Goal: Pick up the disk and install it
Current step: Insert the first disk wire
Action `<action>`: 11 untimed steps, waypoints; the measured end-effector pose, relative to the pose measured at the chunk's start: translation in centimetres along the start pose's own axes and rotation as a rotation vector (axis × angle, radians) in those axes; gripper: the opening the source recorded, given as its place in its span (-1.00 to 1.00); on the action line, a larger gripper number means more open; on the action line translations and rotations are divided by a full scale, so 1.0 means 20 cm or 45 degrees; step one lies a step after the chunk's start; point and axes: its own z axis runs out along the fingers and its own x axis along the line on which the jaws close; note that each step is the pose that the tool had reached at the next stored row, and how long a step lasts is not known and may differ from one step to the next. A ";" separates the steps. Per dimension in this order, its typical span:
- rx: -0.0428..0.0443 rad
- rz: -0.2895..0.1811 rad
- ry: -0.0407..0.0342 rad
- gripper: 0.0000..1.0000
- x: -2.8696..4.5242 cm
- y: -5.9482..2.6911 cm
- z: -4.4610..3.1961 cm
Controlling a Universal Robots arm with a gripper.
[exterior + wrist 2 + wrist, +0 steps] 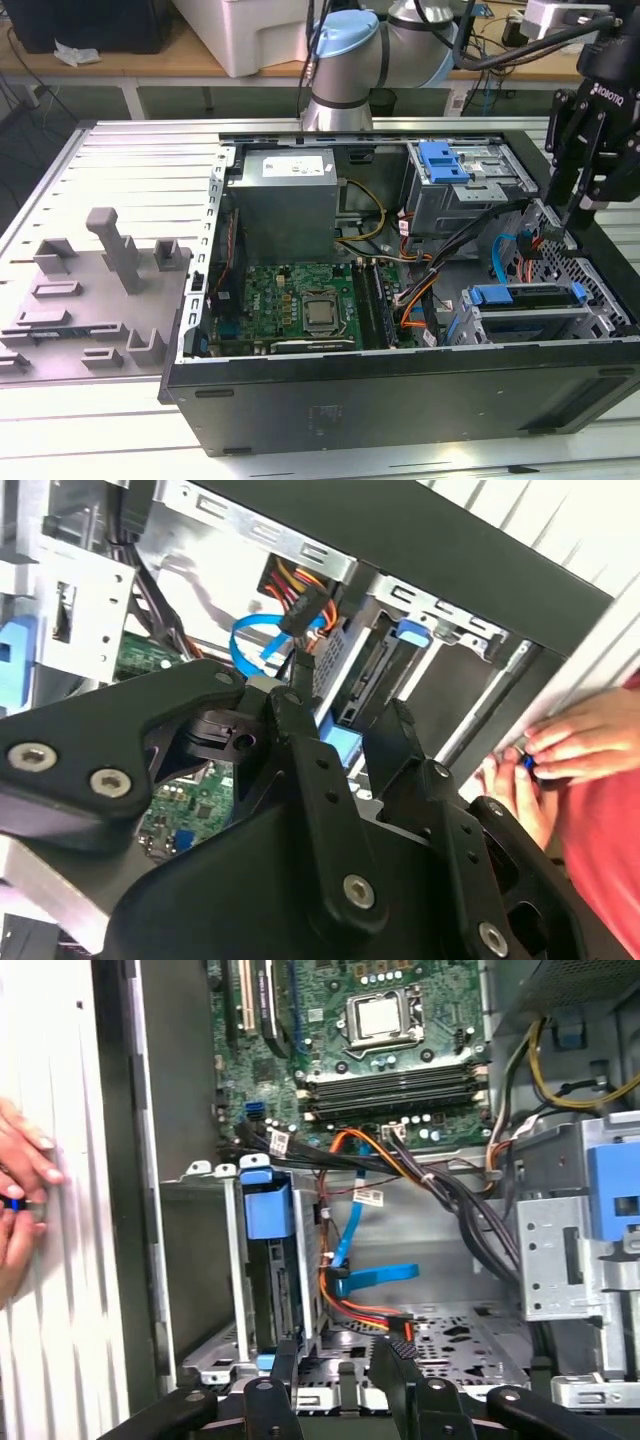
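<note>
Disk (498, 296), a flat hard drive in blue plastic rails with a blue handle, stands on edge in the grey metal cage (545, 325) at four o'clock of the open black computer case (400, 400) in the exterior view, seemingly fully seated. The black gripper (572, 212) hovers above it, fingers apart and empty, since the drive needs no holding. The print on the power supply's white label (285, 165) cannot be made out.
</note>
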 end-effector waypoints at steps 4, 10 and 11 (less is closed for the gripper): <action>-0.007 0.026 0.0115 -0.05 -0.034 -0.003 -0.005; -0.013 0.057 0.0115 -0.05 -0.066 -0.005 -0.002; -0.014 0.062 0.0117 -0.05 -0.071 -0.007 -0.001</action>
